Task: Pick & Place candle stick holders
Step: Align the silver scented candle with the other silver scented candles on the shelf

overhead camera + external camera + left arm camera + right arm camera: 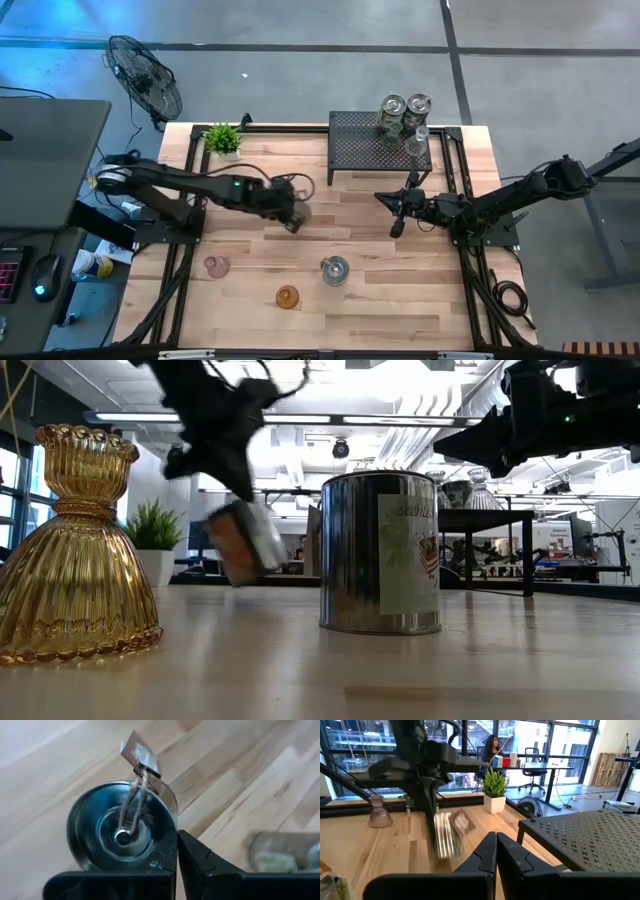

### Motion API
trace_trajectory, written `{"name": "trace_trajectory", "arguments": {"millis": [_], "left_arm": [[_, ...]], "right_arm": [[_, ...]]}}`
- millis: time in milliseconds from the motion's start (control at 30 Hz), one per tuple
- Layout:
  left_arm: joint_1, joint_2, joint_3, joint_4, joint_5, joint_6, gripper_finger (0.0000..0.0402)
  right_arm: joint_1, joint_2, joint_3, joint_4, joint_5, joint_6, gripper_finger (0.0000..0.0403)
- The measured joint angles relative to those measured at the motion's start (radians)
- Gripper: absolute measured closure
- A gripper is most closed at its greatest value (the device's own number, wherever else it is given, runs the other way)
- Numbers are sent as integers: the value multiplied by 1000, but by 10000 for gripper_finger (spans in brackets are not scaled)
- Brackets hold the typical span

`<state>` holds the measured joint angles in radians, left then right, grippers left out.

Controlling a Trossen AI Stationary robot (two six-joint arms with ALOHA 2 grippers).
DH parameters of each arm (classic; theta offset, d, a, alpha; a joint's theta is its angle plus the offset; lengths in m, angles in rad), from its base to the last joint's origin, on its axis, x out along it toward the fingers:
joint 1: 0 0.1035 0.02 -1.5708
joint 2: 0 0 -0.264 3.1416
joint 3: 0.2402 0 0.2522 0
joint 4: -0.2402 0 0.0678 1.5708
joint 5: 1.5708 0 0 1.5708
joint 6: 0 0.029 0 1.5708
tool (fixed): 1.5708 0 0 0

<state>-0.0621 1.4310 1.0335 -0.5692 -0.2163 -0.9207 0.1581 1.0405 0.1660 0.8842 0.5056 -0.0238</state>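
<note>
The pale wooden plank table (pixel 380 300) fills the high view, with a black mesh metal rack (pixel 365 140) at its far edge carrying two silvery holders and two glass ones (pixel 403 117), partly overlapping each other. Floor surrounds the table, with a fan and a desk at the left. The left gripper (pixel 296 215) hangs mid-table, its jaws clamped on a blurred silvery tagged holder (pixel 245 542) lifted off the wood. The right gripper (pixel 397 213) hovers beside the rack, fingers together, empty. Near the front edge stand a silvery cylindrical holder (pixel 335 270), an amber ribbed holder (pixel 288 297) and a pink holder (pixel 216 266), well apart.
</note>
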Motion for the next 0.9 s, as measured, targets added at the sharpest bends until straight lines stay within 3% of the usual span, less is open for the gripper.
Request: {"name": "trace_trajectory", "arguments": {"millis": [400,633,900], "left_arm": [[19,303,266,94,-13,221,401],[60,358,311,128,38,236,391],[63,364,316,164,54,268,337]], "right_arm": [[0,0,0,-5,-5,-2,401],[0,0,0,-7,-17,0,401],[0,0,0,-10,-18,6,401]]}}
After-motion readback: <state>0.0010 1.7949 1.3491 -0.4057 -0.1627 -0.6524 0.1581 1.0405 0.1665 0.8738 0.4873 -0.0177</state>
